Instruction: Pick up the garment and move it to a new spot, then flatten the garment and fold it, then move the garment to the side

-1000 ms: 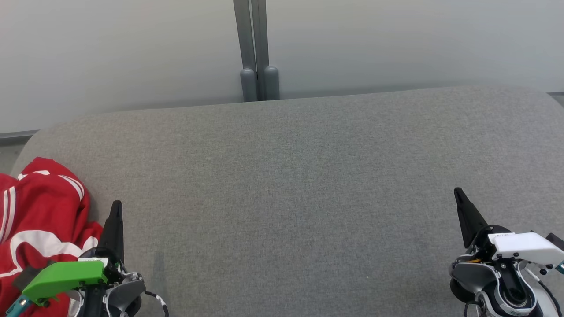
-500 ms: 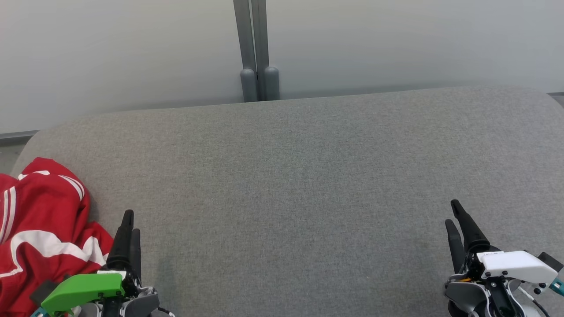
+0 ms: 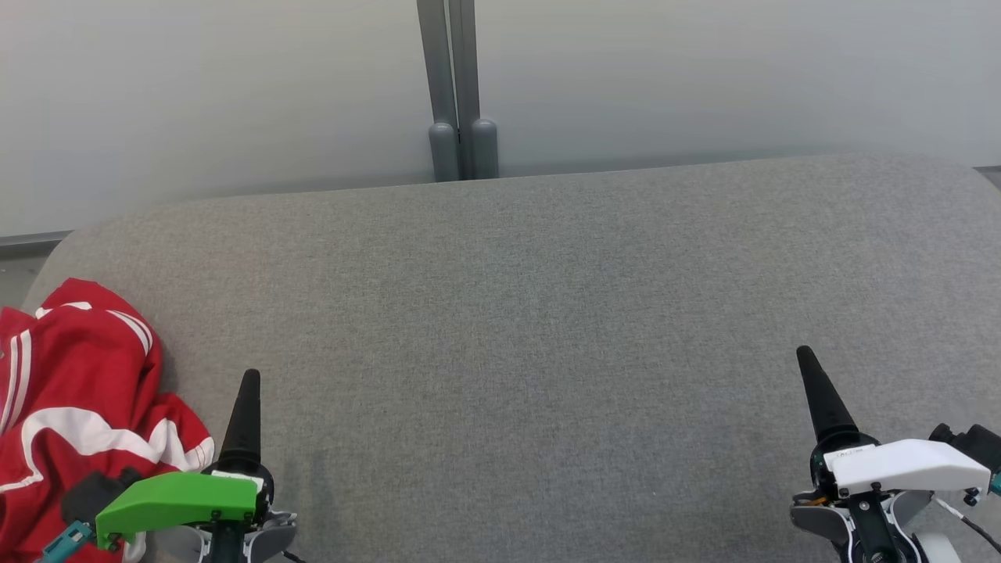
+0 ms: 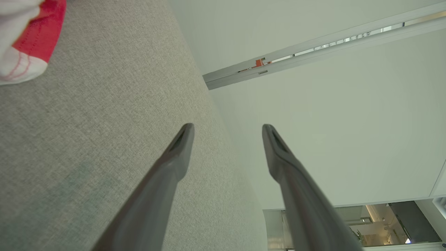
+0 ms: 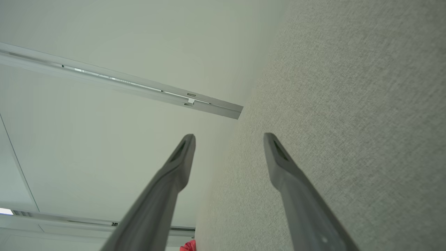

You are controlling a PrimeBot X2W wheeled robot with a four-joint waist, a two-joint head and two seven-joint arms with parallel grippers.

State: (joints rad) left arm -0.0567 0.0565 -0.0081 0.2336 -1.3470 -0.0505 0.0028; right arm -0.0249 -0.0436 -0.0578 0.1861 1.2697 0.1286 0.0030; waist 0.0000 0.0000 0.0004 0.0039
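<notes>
Red garment (image 3: 78, 375) lies still; left hand (image 4: 227, 128) and right hand (image 5: 229, 137), clenched before, now released.

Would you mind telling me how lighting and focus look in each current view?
Head view: soft, even light, no glare; the garment casts a faint shadow on the grey cushion. Left wrist view: the garment's corner is blurred and washed out; the left gripper looks soft up close. Right wrist view: the right gripper is soft, the cushion weave crisp.
</notes>
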